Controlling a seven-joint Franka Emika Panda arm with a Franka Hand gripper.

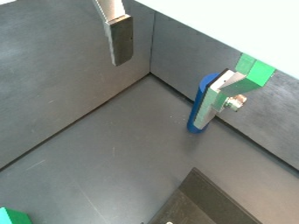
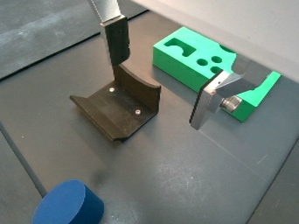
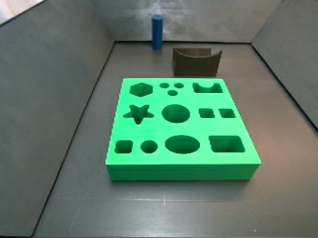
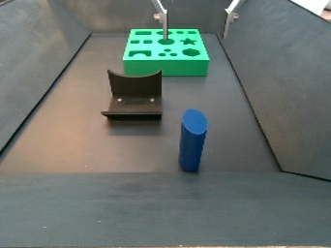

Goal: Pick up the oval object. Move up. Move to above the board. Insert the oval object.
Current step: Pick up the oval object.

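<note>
The oval object, a slim blue peg (image 4: 192, 140), stands upright on the dark floor, apart from the board; it also shows in a side view (image 3: 158, 33) by the back wall. In a wrist view the peg (image 1: 202, 109) is partly behind one finger (image 1: 219, 98), and in a wrist view only its rounded top (image 2: 68, 206) shows. The green board (image 3: 180, 116) with shaped cutouts lies flat on the floor (image 4: 165, 50) (image 2: 193, 54). My gripper (image 4: 195, 15) (image 1: 162, 92) (image 2: 158, 94) hangs open and empty, high up near the peg, away from the board.
The dark fixture (image 4: 134, 94) (image 3: 195, 61) (image 2: 117, 109) stands on the floor between the peg and the board. Grey walls (image 3: 74, 56) close in the floor on all sides.
</note>
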